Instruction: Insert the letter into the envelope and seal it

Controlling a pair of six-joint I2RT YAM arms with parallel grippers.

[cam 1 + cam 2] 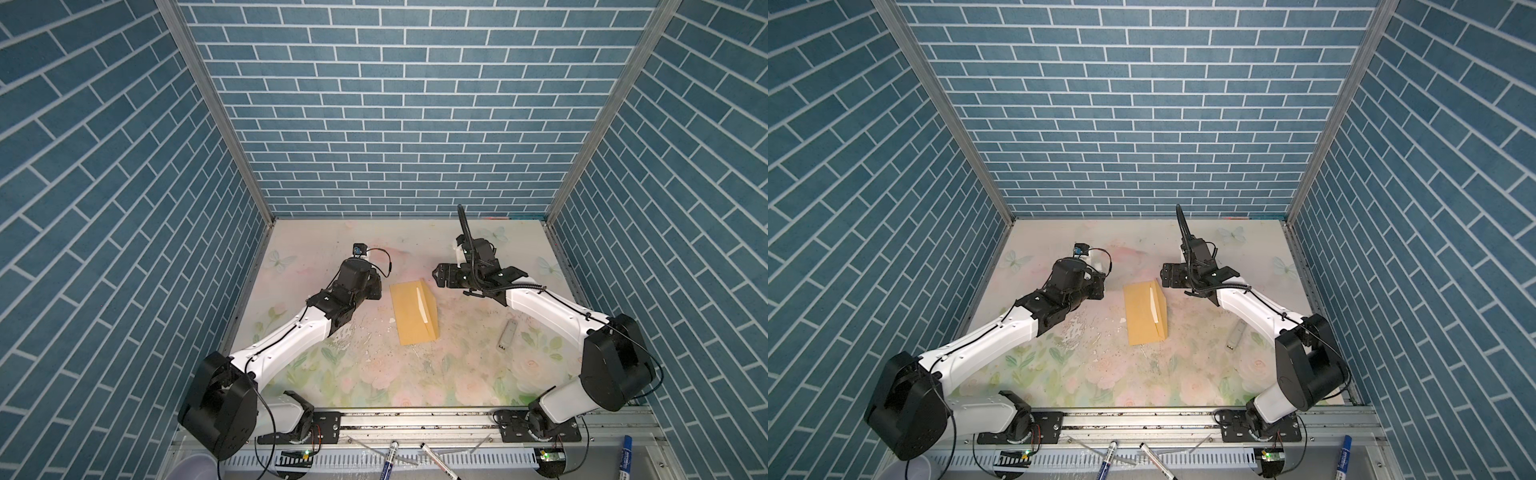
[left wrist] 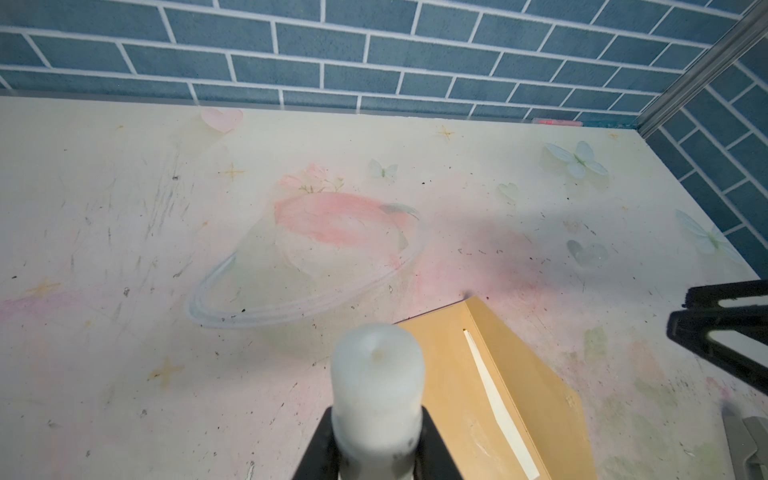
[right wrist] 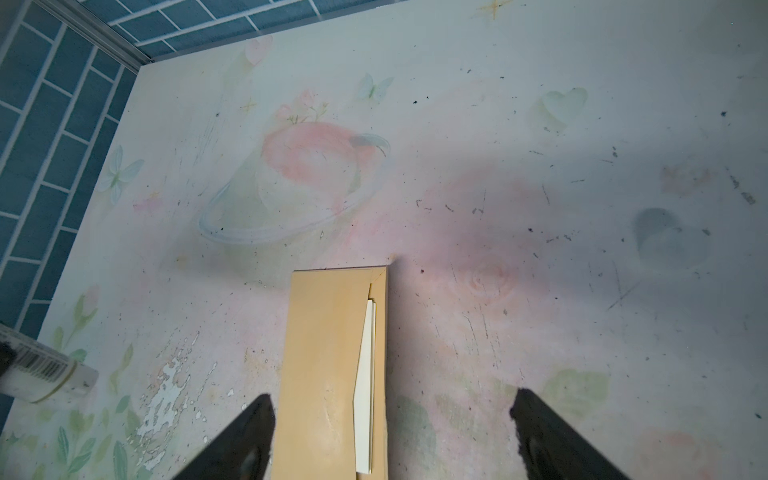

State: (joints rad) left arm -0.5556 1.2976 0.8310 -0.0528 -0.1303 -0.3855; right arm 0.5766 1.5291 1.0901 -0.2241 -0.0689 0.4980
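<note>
Letter (image 3: pixel 365 374) already tucked inside the envelope (image 3: pixel 324 353) in the middle of the worktop (image 3: pixel 540 166), only a cream edge showing, sealing not yet done; left tool (image 2: pixel 376 424) pinching a white glue stick (image 2: pixel 376 374) beside it, right tool (image 3: pixel 390 397) spread wide near its far corner.

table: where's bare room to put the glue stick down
Free: the wide strip between the envelope and the back wall; the floral stretch between envelope and front rail. Crowded: the envelope's sides, flanked by the left gripper and right gripper.
</note>
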